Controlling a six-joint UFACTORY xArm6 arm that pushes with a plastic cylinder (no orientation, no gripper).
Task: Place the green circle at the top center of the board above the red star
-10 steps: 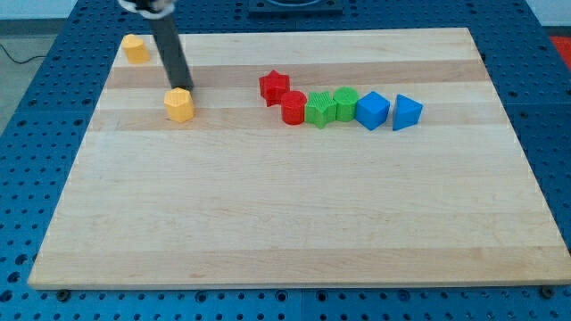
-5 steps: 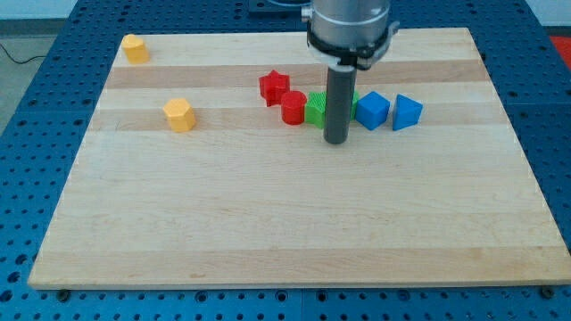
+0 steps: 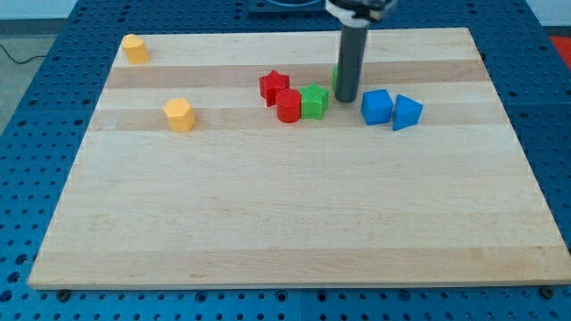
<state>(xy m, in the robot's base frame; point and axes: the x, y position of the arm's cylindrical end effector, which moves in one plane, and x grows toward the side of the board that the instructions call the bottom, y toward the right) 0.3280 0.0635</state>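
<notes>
The dark rod comes down from the view's top, and my tip [image 3: 346, 100] rests on the board between the green star [image 3: 314, 101] and the blue cube [image 3: 376, 106]. The green circle [image 3: 336, 78] is almost wholly hidden behind the rod; only a green sliver shows at the rod's left edge, just above the tip. The red star [image 3: 274, 85] lies left of the tip. A red round block [image 3: 288, 106] sits below the red star and touches the green star.
A blue triangular block [image 3: 407, 112] lies right of the blue cube. A yellow block [image 3: 179, 115] sits at mid-left and another yellow block [image 3: 135, 48] in the top left corner. The wooden board [image 3: 285, 223] rests on a blue perforated table.
My tip swept from the left yellow block to below the green blocks, then moved up. The green circle has left the row and gone upward behind the rod. The green star shifted slightly left.
</notes>
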